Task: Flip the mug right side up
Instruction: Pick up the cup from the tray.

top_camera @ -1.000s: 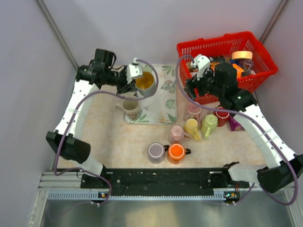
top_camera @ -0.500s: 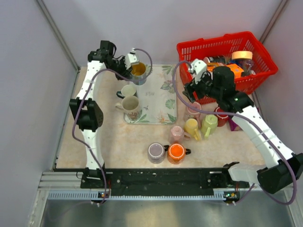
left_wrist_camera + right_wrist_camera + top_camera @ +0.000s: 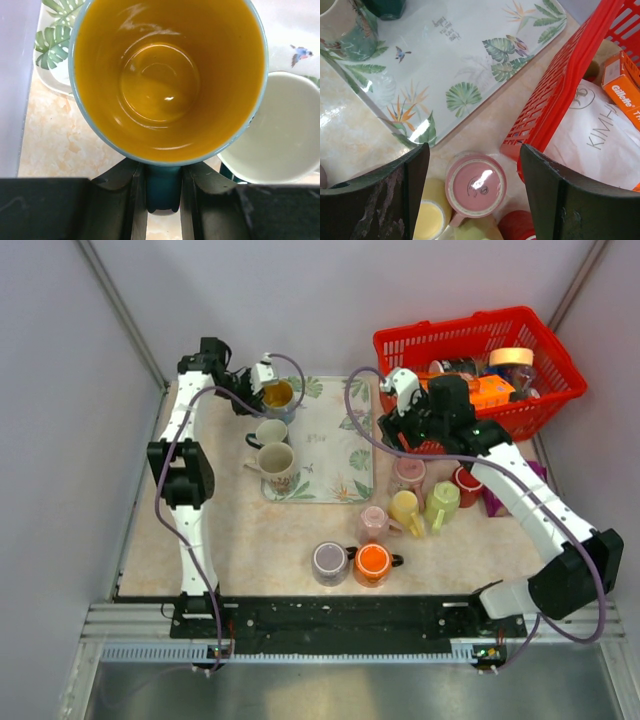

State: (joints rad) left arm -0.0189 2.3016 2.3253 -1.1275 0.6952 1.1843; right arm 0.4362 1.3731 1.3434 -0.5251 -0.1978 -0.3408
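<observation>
My left claw [image 3: 163, 200] grips the upright mug [image 3: 167, 75] by its handle, at the far-left corner of the leafy tray [image 3: 335, 440] — beige marbled counter [image 3: 270, 530], grey walls [image 3: 330, 300]. My right claw [image 3: 474, 165] gapes wide beside the red basket [image 3: 540, 340].

I read bright, even overhead light. Glare spots mark the tray [image 3: 470, 55] and mug [image 3: 167, 80] interior. Shadows appear soft.
</observation>
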